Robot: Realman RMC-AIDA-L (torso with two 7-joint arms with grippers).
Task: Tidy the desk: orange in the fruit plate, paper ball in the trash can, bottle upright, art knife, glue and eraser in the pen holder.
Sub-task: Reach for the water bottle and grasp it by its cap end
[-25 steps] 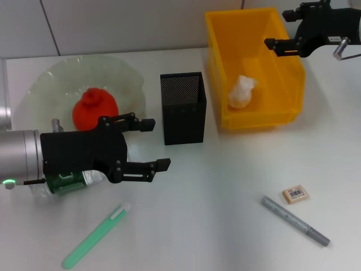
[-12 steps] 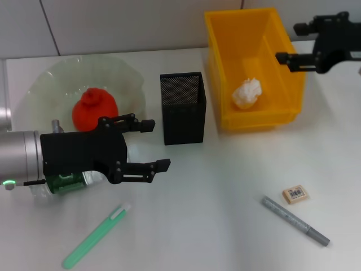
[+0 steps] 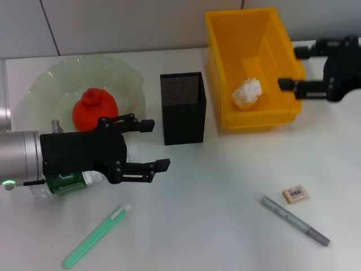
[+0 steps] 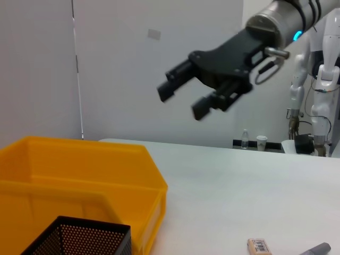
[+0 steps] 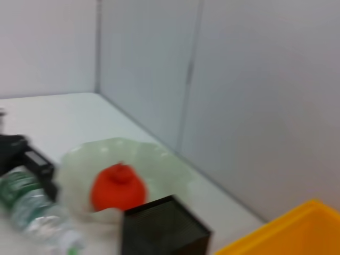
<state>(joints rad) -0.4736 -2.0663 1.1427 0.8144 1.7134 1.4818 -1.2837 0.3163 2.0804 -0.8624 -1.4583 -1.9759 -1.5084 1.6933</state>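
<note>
Retreating rightward off the trash can (image 3: 285, 116), the right gripper (image 3: 296, 69) hung with jaws spread, paper ball (image 3: 248, 92) dropped inside.

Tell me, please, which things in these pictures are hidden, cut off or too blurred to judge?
- Bottle: head view, mostly covered by the left pincer; whether it lies or stands is unclear. Blurred in the right wrist view.
- Pen holder: its inside is dark in the head view; contents cannot be told.
- Art knife: cut off by the left wrist view's edge.
- Eraser: label print too small to read.
- Right pincer: arm cut off by the head view's edge.
</note>
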